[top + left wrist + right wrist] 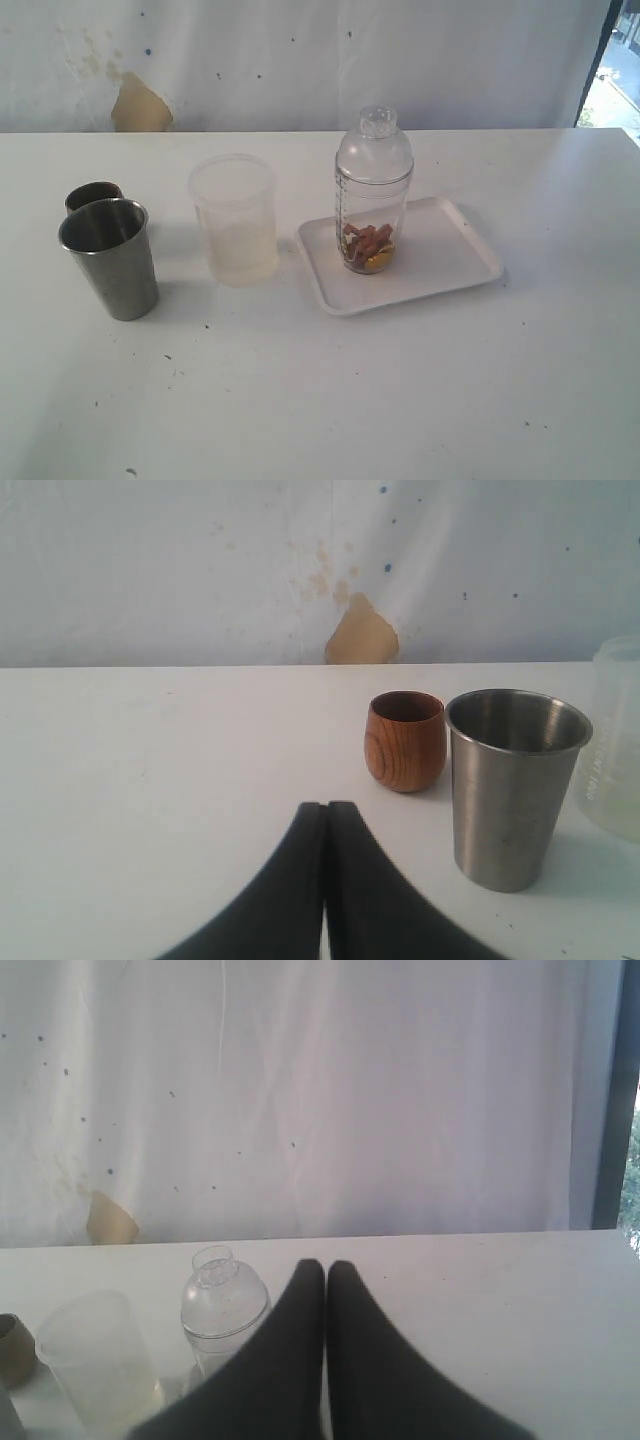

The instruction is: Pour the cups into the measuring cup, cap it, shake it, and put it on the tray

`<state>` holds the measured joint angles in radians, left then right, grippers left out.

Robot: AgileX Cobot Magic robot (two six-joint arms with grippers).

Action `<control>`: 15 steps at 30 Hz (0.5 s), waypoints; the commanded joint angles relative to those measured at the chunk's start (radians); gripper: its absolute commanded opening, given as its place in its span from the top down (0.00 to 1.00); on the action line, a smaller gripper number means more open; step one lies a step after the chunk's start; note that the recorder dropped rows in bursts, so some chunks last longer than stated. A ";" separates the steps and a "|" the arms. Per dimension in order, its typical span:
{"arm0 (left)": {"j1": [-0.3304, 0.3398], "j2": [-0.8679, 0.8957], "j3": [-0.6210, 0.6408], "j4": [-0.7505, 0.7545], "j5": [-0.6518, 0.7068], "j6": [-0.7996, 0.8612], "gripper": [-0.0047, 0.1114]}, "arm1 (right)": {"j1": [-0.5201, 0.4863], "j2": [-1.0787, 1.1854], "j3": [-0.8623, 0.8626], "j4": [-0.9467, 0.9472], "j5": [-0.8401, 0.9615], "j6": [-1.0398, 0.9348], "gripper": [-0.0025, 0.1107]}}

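On the surface (320, 400), the capped measuring cup (373, 190) stands on the tray (455, 255), with frosted tub (234, 220), steel tumbler (110, 258) and brown cup (92, 195) alongside; on my left gripper (325, 810) and right gripper (325, 1268), jaws closed, empty.

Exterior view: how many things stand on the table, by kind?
Small cups: 2 (tapered brushed-steel tumbler, rounded copper-brown cup)
Frosted translucent plastic tub: 1
Tall clear plastic measuring cup, capped: 1
Shallow white rectangular tray: 1
Total: 5
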<state>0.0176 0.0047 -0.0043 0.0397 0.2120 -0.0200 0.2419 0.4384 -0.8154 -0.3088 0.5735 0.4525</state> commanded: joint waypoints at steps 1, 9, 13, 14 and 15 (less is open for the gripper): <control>-0.002 -0.005 0.004 -0.009 -0.008 -0.001 0.96 | -0.003 -0.027 0.021 0.002 0.000 -0.001 0.98; -0.002 -0.005 0.004 -0.009 -0.008 -0.001 0.96 | -0.003 -0.203 0.170 -0.056 -0.084 -0.035 0.98; -0.002 -0.005 0.004 -0.009 -0.008 -0.001 0.96 | -0.003 -0.279 0.277 -0.015 -0.254 -0.239 0.98; -0.002 -0.005 0.004 -0.009 -0.008 -0.001 0.96 | -0.003 -0.299 0.311 0.019 -0.281 -0.315 0.98; -0.002 -0.005 0.004 -0.009 -0.008 -0.001 0.96 | -0.003 -0.314 0.333 0.042 -0.293 -0.367 0.98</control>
<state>0.0176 0.0047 -0.0043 0.0397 0.2120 -0.0200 0.2419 0.1662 -0.5504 -0.3164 0.3666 0.2488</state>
